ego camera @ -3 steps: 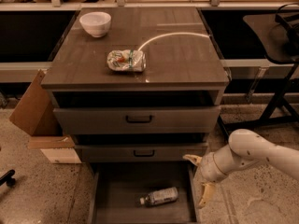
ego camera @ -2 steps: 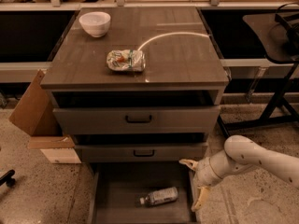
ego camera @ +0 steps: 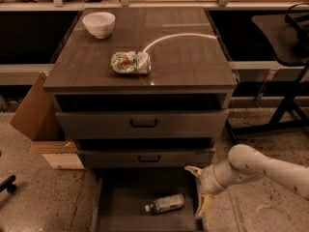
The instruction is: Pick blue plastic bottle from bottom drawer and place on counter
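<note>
Your claw point(ego camera: 199, 191) hangs wide open at the right wall of the bottom drawer point(ego camera: 125, 192). The blue plastic bottle point(ego camera: 165, 203) lies on its side just left of the claw, not touching it.

Smooth off-white arm point(ego camera: 270, 170), thick and tubular, swelling into a rounded joint dotted with a few small dark specks. Narrower wrist collar beyond it, slightly greyer, ringed by a thin seam. At the tip, the pincer point(ego camera: 199, 191), just over the right wall of the bottom drawer point(ego camera: 130, 197): two curved, tapering fingers point(ego camera: 203, 211) of pale yellowish cream, spread well apart
</note>
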Robot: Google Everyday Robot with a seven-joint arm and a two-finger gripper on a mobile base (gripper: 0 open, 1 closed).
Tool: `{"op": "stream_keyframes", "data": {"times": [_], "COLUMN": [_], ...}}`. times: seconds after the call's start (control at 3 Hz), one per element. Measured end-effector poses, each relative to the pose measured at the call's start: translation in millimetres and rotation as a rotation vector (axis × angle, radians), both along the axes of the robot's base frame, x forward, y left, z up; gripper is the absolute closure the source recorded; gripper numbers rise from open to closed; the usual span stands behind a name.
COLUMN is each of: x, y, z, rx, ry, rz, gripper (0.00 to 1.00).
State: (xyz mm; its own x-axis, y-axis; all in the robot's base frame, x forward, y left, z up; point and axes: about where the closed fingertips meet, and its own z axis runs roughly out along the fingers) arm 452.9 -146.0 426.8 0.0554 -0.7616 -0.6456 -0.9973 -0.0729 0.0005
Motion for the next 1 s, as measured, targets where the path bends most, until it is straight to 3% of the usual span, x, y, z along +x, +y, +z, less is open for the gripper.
{"op": "stream_keyframes", "data": {"times": [0.67,1.0], "x": [10.2,15.4], "y": [15.6,34.0], "z": [-66.8,-112.3], "rx": [0.022,0.041], "ry": [-0.049,-0.033], "rz": [0.028,0.070], "gripper": [0.00,0.00]}}
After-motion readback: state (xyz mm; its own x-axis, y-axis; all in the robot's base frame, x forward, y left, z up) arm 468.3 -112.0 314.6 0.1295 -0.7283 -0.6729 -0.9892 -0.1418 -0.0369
